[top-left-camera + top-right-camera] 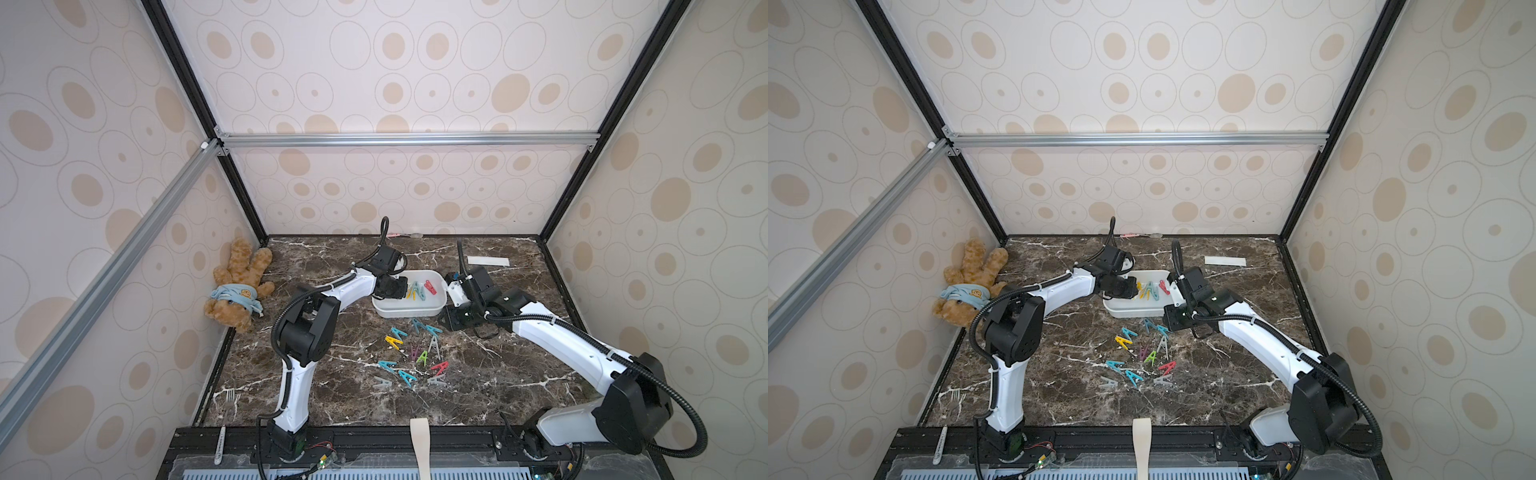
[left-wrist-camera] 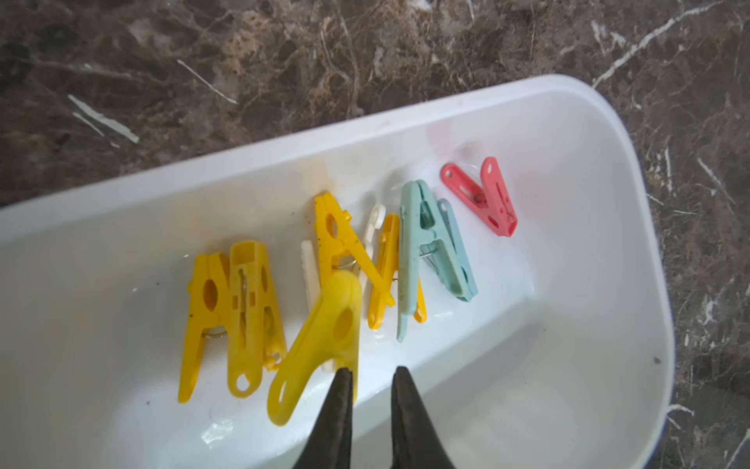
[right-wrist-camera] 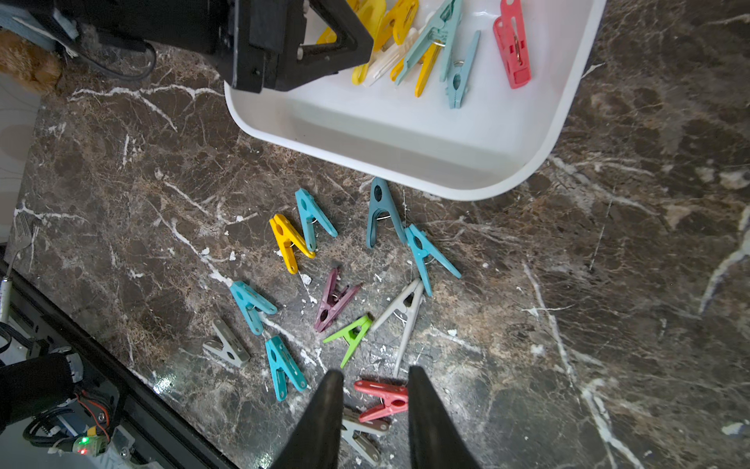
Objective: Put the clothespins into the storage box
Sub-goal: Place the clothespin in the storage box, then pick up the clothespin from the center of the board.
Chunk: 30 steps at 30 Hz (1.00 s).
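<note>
The white storage box (image 1: 415, 311) (image 1: 1133, 312) sits mid-table and holds several clothespins: yellow ones, a teal one (image 2: 422, 243) and a red one (image 2: 483, 195). My left gripper (image 2: 372, 371) (image 1: 400, 291) hangs over the box's left end, open by a narrow gap with nothing between the fingers. A blurred yellow clothespin (image 2: 320, 345) lies just beside one fingertip. Several more clothespins (image 1: 415, 353) lie scattered on the marble in front of the box, among them yellow (image 3: 289, 243), purple (image 3: 335, 300) and green (image 3: 351, 333). My right gripper (image 3: 372, 373) (image 1: 448, 321) is open, high above a red clothespin (image 3: 383, 400), by the box's right end.
A teddy bear (image 1: 239, 286) lies against the left wall. A white paper strip (image 1: 488, 261) is at the back right. A fork (image 1: 230, 401) lies near the front left edge. A beige strip (image 1: 420, 440) overhangs the front rail.
</note>
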### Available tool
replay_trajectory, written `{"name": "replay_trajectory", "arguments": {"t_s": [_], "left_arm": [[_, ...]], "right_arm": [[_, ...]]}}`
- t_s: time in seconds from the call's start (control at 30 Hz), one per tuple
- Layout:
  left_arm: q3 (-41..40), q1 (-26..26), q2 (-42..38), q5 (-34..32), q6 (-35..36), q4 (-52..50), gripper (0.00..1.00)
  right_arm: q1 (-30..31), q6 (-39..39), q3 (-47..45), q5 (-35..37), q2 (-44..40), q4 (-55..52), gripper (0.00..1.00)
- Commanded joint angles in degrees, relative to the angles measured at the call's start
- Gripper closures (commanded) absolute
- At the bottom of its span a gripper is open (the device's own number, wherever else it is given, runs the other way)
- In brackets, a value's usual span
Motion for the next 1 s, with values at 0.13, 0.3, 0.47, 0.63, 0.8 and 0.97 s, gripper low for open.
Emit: {"name": "replay_trajectory", "arguments": {"t_s": [0.13,0.3,0.47,0.63,0.8,0.97], "left_arm": [[2.77,0.14,-0.94,-0.36,0.44,-0.30,0.70],[1.59,0.14,-4.60,-0.46,0.89,0.03,0.62],[-1.56,0.07,-8.98,-0.42,0.81,0.73,0.60],[-12.06,-0.01,-17.85,-1.44,0.22,4.68,0.55],[-23.56,0.03,-26.05,-4.56,0.13,6.60,0.49],[-30.69,0.06,-33.09,-8.28,-0.48,5.23,0.49]], "right_arm": [[0.45,-0.82,-0.23,-0.24,-1.11,-0.75,0.69],[0.40,-1.25,0.46,0.03,-1.06,-0.62,0.69],[1.34,-2.13,1.91,1.06,-1.04,-1.91,0.69],[4.80,-2.40,-0.44,4.32,-2.64,-3.78,0.62],[12.67,-0.68,-4.45,9.88,-5.07,-6.00,0.54],[20.40,1.23,-8.87,12.26,-3.99,-8.87,0.52]]}}
